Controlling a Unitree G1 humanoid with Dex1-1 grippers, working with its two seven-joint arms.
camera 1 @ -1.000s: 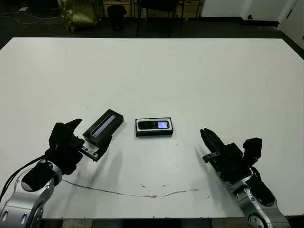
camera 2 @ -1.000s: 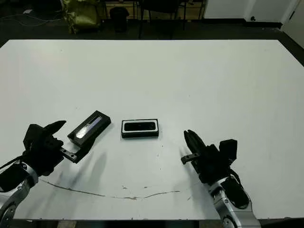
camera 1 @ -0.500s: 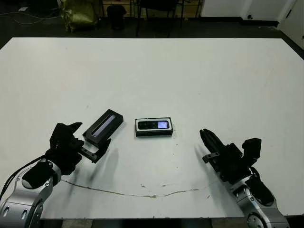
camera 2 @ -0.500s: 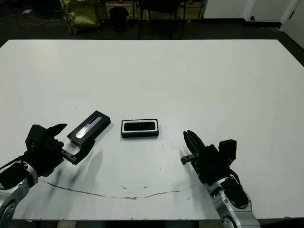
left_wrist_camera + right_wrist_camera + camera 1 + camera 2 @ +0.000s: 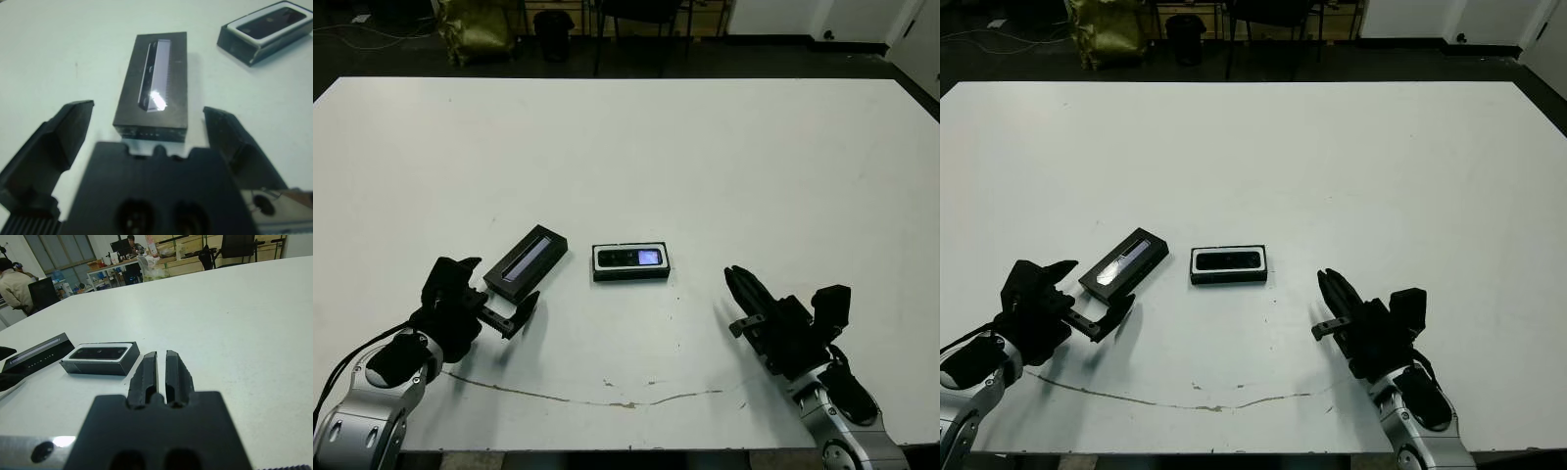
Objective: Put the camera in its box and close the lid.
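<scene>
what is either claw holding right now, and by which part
Nothing. The left claw is open, short of the lid; the right claw is shut on nothing.

1. Camera (image 5: 632, 258): slim black bar w/ bluish screen, lying flat inside box (image 5: 631, 273).
2. Box: black, white-lined, uncovered.
3. Lid (image 5: 527, 260): black w/ grey stripe, angled, flat, beside box on my left.
</scene>
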